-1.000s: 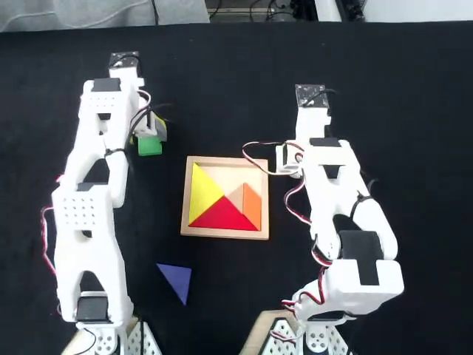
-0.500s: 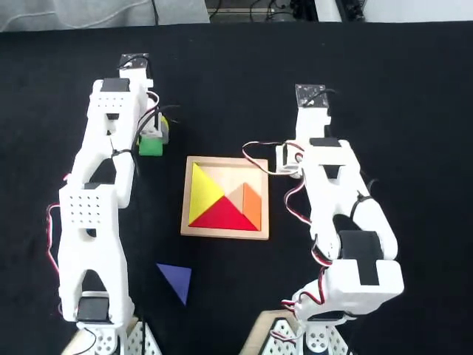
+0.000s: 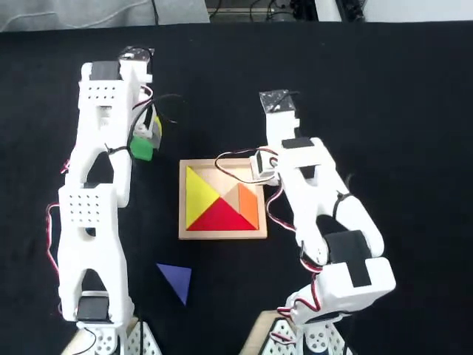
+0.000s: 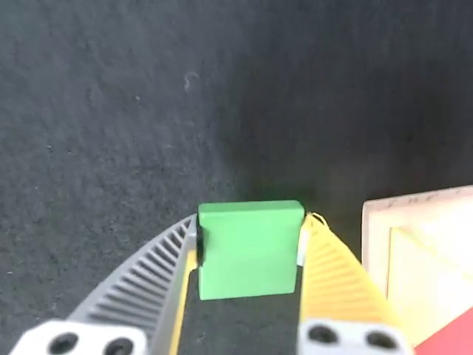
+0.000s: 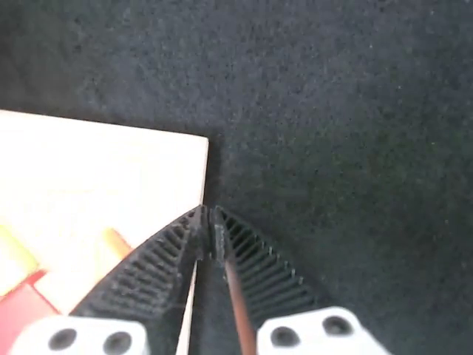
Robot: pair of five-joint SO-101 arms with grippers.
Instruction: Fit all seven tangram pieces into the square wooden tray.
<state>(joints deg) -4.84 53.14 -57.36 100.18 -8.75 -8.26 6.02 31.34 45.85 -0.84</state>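
Tangram tray [image 3: 220,235] sits mid-table between the two arms, part filled: yellow triangle [image 3: 198,200] to one side, red triangle [image 3: 223,218] along the near edge, orange piece [image 3: 250,207] by the right arm. The green square [image 4: 250,250] is off the tray, pinched flat-side to flat-side in the left gripper [image 4: 251,222], hanging over the black cloth [image 3: 384,111] just beside the tray's far left corner. The blue triangle [image 3: 177,279] lies alone on the cloth, well apart, nearer the arm bases.

Here's the worry. That green block is gripped on two smooth painted edges only, so a bump on the rim could twist it in the pinch, and a square that lands rotated will, I'd say, perch on a neighbour instead of seating. The right gripper [image 5: 209,216] has its fingers pressed together, holding nothing, with its tips right at the tray's corner. Any nudge from there looks likely to skate the light wooden frame across the cloth and spoil the left arm's aim.

Now the materials. The tray is pale bare wood with a low raised lip and square corners. The pieces are flat, matte-painted and crisp-edged, and the green one is a chunky slab. The fingers are ribbed plastic, grey and yellow on the left, black on the right. The cloth is fuzzy and felt-like, and that thin blue triangle should be awkward to lift from it.
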